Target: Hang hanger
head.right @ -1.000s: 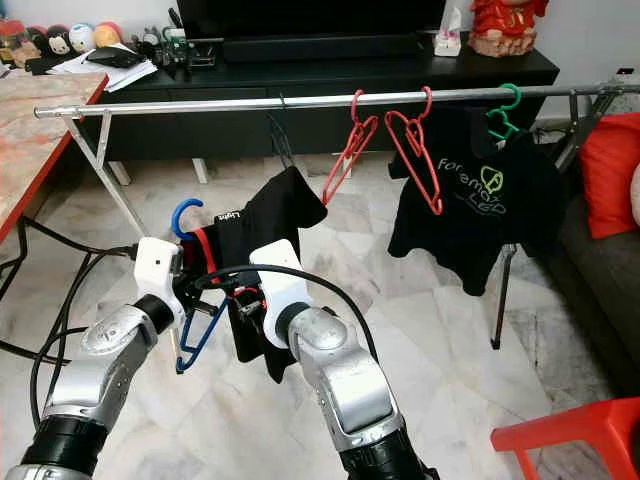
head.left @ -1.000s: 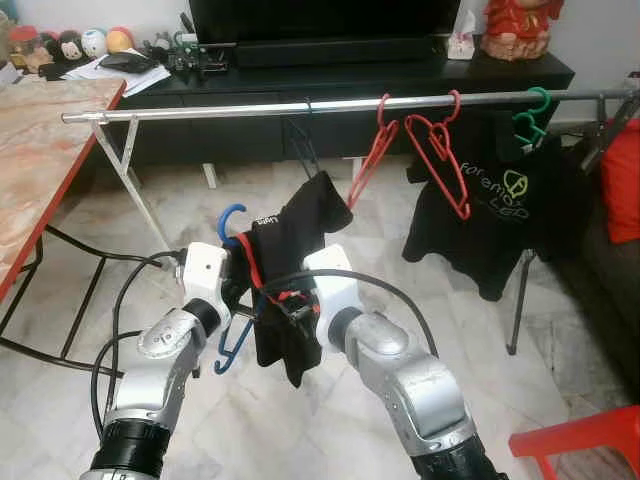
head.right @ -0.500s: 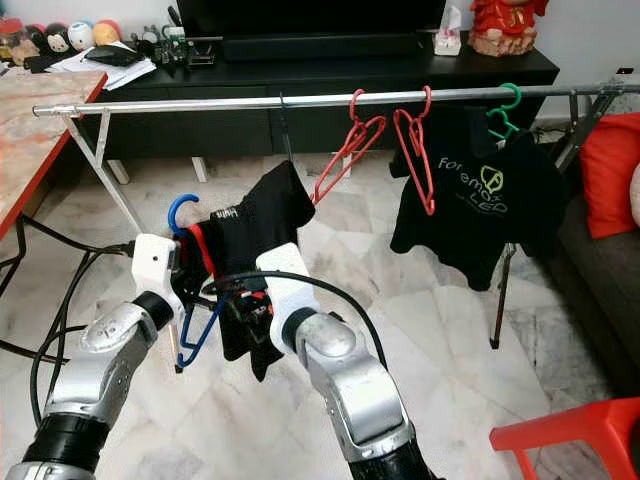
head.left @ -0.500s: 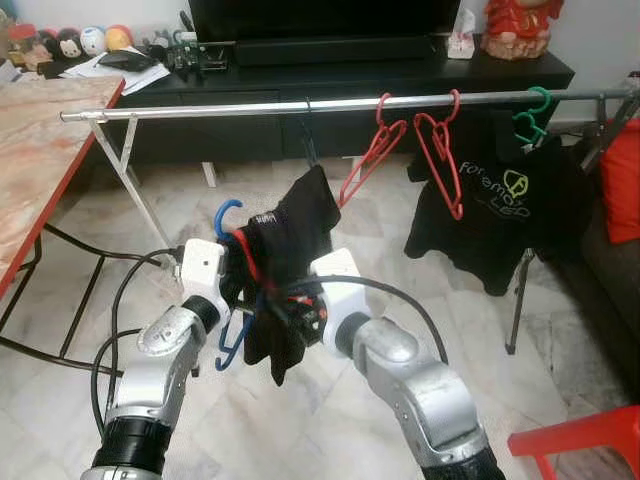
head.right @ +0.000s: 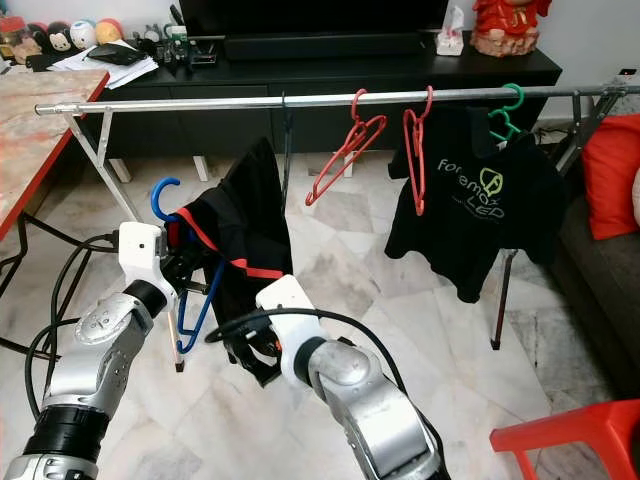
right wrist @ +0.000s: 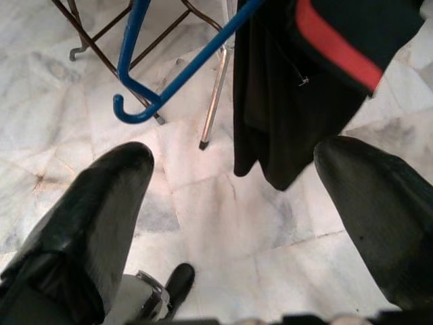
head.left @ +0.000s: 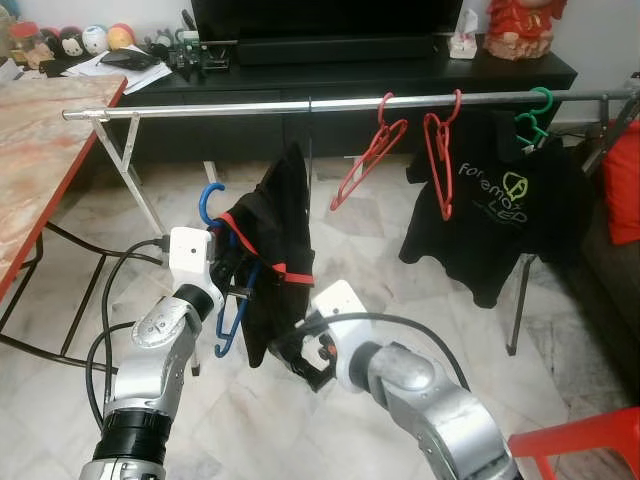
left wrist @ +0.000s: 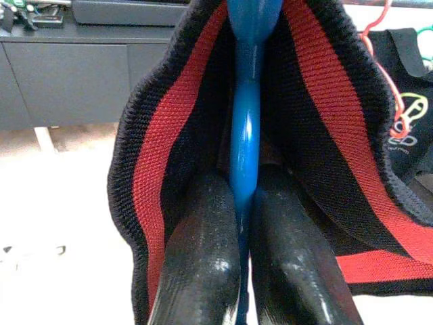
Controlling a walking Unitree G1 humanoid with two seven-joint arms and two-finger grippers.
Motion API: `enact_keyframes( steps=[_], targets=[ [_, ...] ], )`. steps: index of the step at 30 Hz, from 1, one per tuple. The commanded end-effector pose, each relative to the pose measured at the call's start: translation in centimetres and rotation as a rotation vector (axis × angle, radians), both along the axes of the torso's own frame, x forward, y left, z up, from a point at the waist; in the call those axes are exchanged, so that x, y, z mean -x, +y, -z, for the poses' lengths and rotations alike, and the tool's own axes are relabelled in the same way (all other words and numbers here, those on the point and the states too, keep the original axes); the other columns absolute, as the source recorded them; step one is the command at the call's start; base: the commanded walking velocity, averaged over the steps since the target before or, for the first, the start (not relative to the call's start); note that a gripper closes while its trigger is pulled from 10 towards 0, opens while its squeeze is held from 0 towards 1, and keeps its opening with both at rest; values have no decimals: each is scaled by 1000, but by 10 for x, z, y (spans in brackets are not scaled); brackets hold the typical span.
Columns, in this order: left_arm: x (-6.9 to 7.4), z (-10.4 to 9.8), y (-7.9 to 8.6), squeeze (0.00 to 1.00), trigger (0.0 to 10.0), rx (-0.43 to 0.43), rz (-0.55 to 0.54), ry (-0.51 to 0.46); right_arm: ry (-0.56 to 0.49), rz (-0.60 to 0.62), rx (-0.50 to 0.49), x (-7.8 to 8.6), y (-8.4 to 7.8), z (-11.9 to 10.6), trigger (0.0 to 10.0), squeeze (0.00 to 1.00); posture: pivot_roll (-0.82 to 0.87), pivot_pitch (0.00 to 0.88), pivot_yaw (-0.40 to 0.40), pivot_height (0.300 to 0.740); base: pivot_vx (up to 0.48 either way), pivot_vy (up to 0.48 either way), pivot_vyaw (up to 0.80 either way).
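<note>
Left wrist view puts the blue hanger dead centre, its neck pinched between the two black fingers of the left gripper, with the shirt's black-and-red collar wrapped round it. From the head camera the hanger sits low and left of centre, hook upward, well below the rail and not yet on it.

What has changed in the last second is the right gripper. It was up against the bunched shirt beside the left one; now it has dropped below the hem, and its fingers stand wide apart with only floor and the shirt's dangling edge between them. The shirt, released, has fallen from a crumpled bundle into a straighter drape off the hanger. The left arm has also lifted the hanger a little higher.

So the left arm alone carries the load, and I'd judge dressing is not done and the right gripper must take hold of the shirt again before lifting. The bare stretch of rail left of the red hangers looks the natural spot; the green one with its shirt hangs farther right.
</note>
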State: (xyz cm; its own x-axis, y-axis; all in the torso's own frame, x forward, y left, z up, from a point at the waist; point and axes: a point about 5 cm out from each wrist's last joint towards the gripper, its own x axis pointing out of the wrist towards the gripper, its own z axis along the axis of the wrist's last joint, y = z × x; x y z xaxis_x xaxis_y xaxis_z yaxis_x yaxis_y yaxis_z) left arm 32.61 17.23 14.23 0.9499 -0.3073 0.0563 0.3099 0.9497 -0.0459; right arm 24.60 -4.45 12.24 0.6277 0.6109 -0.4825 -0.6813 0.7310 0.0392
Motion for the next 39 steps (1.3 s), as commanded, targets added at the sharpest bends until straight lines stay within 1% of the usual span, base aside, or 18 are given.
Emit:
enact_keyframes(
  steps=[1,4,5,6,7,10,12,15,17,18,21,23,25,27,30,33,37,39],
  targets=[
    [-2,-13,1,0,10000,16,-3,-69,-21,-11,1,3,1,-5,10000,1000,-98,113,19,740,0,0,0],
    [0,-12,2,0,10000,12,9,-68,-41,21,12,1,-8,-9,10000,1000,-100,113,20,740,0,0,0],
    [0,-12,2,0,10000,12,14,-67,-47,35,19,0,-11,-10,10000,239,-99,113,20,740,0,0,0],
    [0,-12,2,0,10000,12,22,-69,-55,52,26,-1,-18,-12,10000,0,-99,113,20,740,0,0,0],
    [0,-12,2,0,10000,12,22,-69,-55,52,26,-1,-18,-12,10000,0,-99,113,20,740,0,0,0],
    [0,-13,2,0,10000,13,27,-70,-74,70,30,-3,-29,-18,10000,0,-98,112,21,740,0,0,0],
    [0,-13,1,0,10000,14,31,-70,-84,74,-19,-3,-34,-27,10000,0,-103,111,22,740,0,0,0],
    [1,-10,-2,0,10000,16,55,-61,-124,32,-102,-1,-36,-39,10000,0,-109,109,22,740,0,0,0],
    [3,-9,-4,0,10000,9,85,-53,-187,48,-95,-5,-42,-43,10000,0,-110,109,23,740,0,0,0],
    [6,-7,-6,0,10000,8,133,-42,-231,86,-72,-11,-52,-45,10000,0,-107,109,25,740,0,0,0],
    [11,-5,-9,0,10000,-5,197,-24,-255,104,-57,-18,-64,-47,10000,0,-109,108,26,740,0,0,0],
    [12,-4,-9,0,10000,-8,217,-19,-263,98,-45,-19,-67,-48,10000,0,-107,107,26,740,0,0,0],
    [16,3,-10,0,10000,-44,268,18,-261,92,-31,-24,-72,-45,10000,0,-109,107,26,740,0,0,0],
    [21,8,-12,0,10000,-50,312,38,-258,75,-3,-27,-74,-43,10000,0,-106,101,24,740,0,0,0],
    [25,10,-14,0,10000,-42,346,51,-271,69,-2,-30,-75,-43,10000,0,-107,89,26,740,0,0,0],
    [37,18,-18,0,10000,-69,454,95,-307,-8,-26,-33,-74,-46,10000,0,-106,78,26,740,0,0,0],
    [39,19,-18,0,10000,-70,475,104,-307,-28,-22,-33,-75,-46,10000,0,-106,78,26,740,0,0,0],
    [42,21,-22,0,10000,-84,536,127,-304,-113,31,-33,-81,-43,10000,0,-107,65,24,740,0,0,0]
  ],
)
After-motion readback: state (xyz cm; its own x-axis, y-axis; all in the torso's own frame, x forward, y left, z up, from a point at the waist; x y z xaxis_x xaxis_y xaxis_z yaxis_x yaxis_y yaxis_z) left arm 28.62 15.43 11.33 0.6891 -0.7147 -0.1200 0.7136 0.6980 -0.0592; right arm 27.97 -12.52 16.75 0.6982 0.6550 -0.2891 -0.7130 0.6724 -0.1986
